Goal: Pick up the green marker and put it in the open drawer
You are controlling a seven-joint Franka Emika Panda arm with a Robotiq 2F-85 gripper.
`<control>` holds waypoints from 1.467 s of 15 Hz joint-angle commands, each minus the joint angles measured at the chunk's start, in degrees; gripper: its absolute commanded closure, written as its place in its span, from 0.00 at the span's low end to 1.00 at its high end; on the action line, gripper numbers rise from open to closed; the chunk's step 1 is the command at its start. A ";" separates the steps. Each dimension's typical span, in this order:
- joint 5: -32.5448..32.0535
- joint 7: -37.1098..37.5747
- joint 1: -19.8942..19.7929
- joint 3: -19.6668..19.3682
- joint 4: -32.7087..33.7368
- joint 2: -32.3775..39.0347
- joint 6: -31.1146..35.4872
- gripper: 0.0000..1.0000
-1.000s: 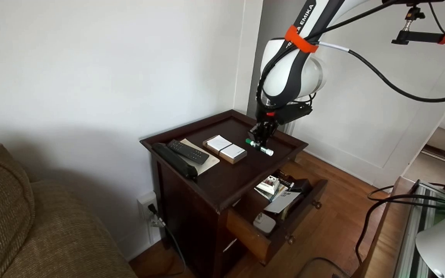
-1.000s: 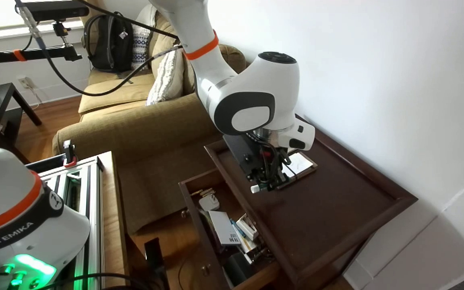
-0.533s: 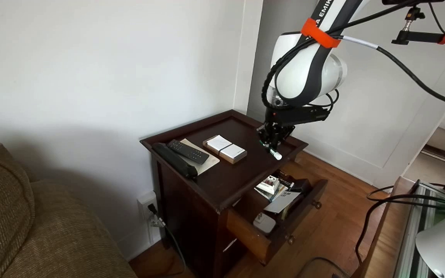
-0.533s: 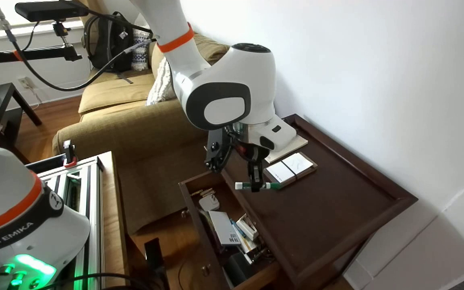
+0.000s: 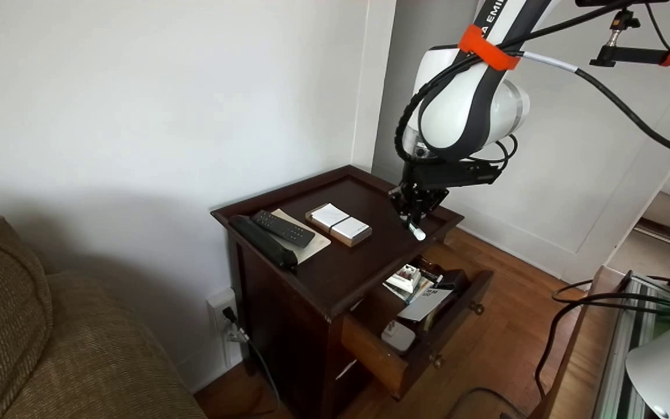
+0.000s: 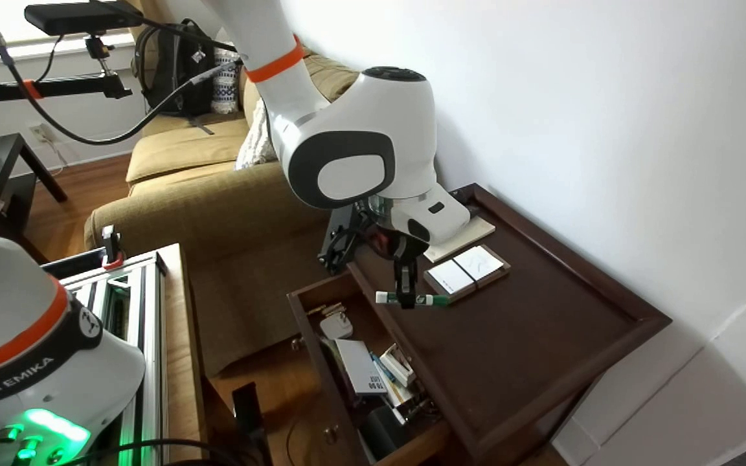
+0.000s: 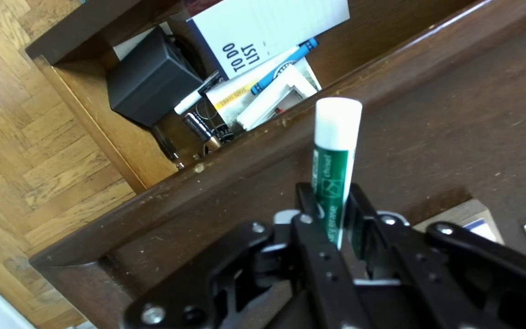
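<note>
The green marker has a green-and-white barrel, a white end and a dark green end. It shows in the wrist view [image 7: 336, 160] and in both exterior views [image 5: 417, 233] [image 6: 439, 300]. My gripper [image 7: 330, 196] is shut on the middle of its barrel, also seen in both exterior views [image 5: 413, 219] [image 6: 405, 299]. It holds the marker about level above the table top, near the edge beside the drawer. The fingers hide part of the barrel. The open drawer [image 5: 373, 352] [image 6: 325, 382] [image 7: 103, 132] is pulled out below that edge.
The drawer holds a white to-do pad [image 7: 267, 32], a black box [image 7: 151, 77], a blue crayon [image 7: 286, 66] and a white charger [image 6: 337, 325]. On the table top [image 6: 528, 336] lie a card stack [image 5: 341, 224], a remote [image 5: 284, 228] and a long black bar [image 5: 262, 241]. A raised rim edges the table.
My gripper, still shut on the marker, has moved across the table top towards the drawer side and turned, so the marker points another way. Over the last half second it moved only slightly.
</note>
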 commanded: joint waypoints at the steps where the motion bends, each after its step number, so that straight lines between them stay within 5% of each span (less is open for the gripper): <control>1: 3.55 6.94 1.61 -2.25 -0.25 1.72 -1.67 0.95; 13: 16.17 28.28 -0.33 1.38 -4.26 4.34 -2.82 0.95; 22: 23.86 29.18 -6.42 6.97 -1.52 13.45 5.07 0.95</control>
